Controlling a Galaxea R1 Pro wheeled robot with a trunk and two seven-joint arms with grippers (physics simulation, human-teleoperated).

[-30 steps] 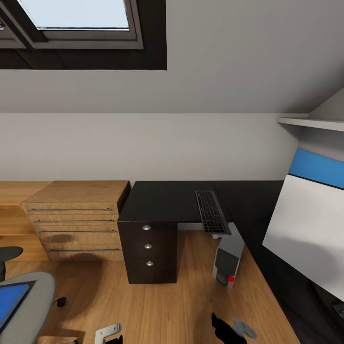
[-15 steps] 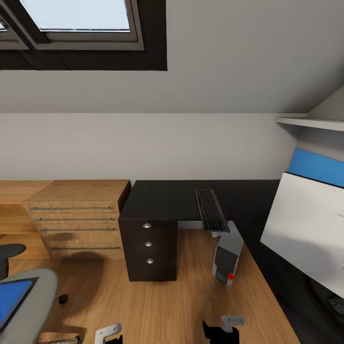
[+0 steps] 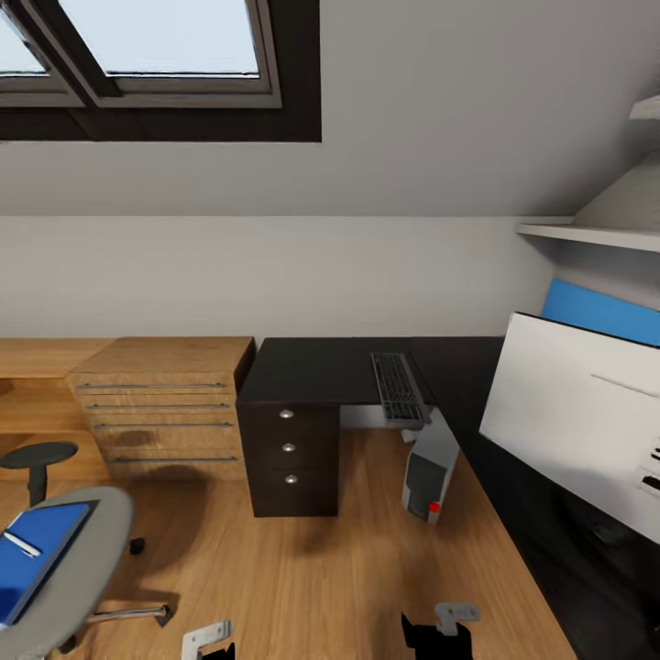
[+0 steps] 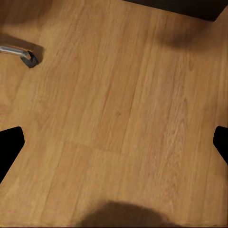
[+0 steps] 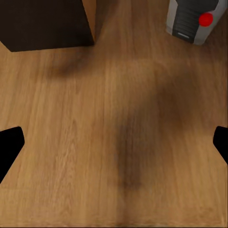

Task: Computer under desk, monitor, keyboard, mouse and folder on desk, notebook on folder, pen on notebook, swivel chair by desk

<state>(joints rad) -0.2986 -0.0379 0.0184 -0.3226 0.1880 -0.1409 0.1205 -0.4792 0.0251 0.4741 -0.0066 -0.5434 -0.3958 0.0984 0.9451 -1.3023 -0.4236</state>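
Head view, nearest first: my left claw (image 3: 209, 639) and right claw (image 3: 438, 631) sit low over bare wooden floor (image 3: 330, 568), both cut by the frame edge. Each wrist view shows two dark fingertips at opposite edges with plank floor between, so both claws are spread wide and hold nothing.

Beside the left claw, the swivel chair (image 3: 64, 573) is partly cropped; the folder (image 3: 32, 559) lies on its seat with the pen (image 3: 20, 544) on top. One chrome leg and castor (image 4: 21, 53) shows in the left wrist view.

Open floor runs from the claws to the desk (image 3: 316, 371). Its dark drawer pedestal (image 3: 291, 461) has a corner in the right wrist view. The computer (image 3: 429, 467) stands on the floor under the desk's edge, just beyond the pedestal. The keyboard (image 3: 398, 388) lies on the desk, its near end overhanging the edge above the computer.

The monitor (image 3: 577, 426) shows its white back; its base is hidden. A wooden drawer chest (image 3: 165, 403) stands beside the desk's left end.
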